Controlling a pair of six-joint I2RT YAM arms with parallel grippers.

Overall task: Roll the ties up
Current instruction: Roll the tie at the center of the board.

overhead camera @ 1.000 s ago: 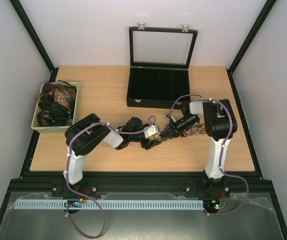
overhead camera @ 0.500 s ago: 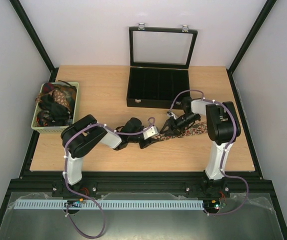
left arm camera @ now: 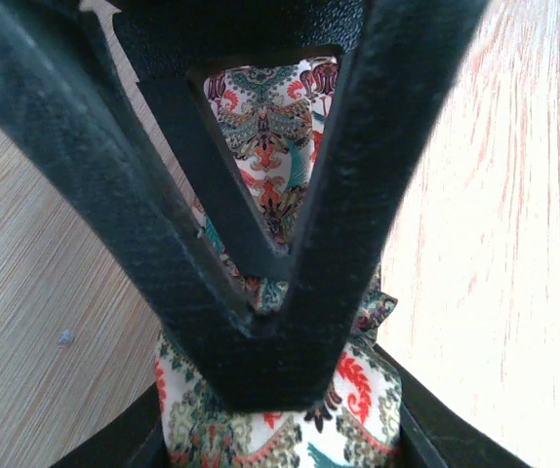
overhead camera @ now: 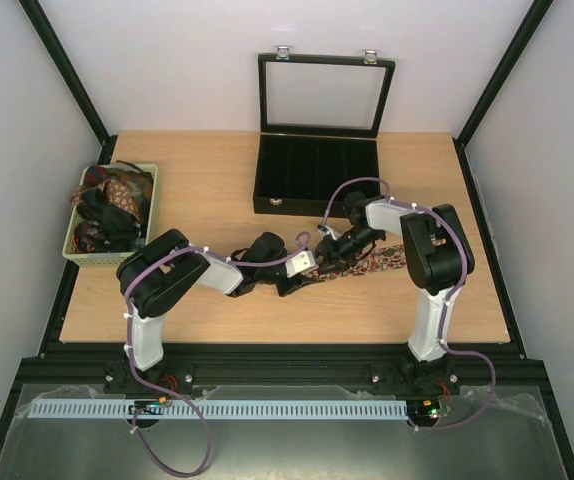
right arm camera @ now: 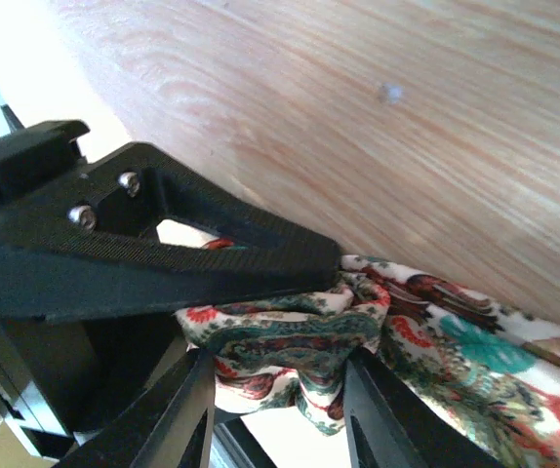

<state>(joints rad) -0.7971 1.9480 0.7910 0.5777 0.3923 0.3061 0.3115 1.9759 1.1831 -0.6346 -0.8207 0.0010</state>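
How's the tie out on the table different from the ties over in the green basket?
The table tie lies stretched out, one end bunched between the left gripper and right gripper; the basket ties sit heaped in the green basket, untouched. The table tie is pale paisley with red and teal; the basket ties look mostly dark. All are fabric ties.

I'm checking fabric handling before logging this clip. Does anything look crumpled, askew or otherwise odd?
The paisley-print fabric tie on the wooden table is bunched into crumpled folds where the left gripper and right gripper both pinch it, not a neat roll.
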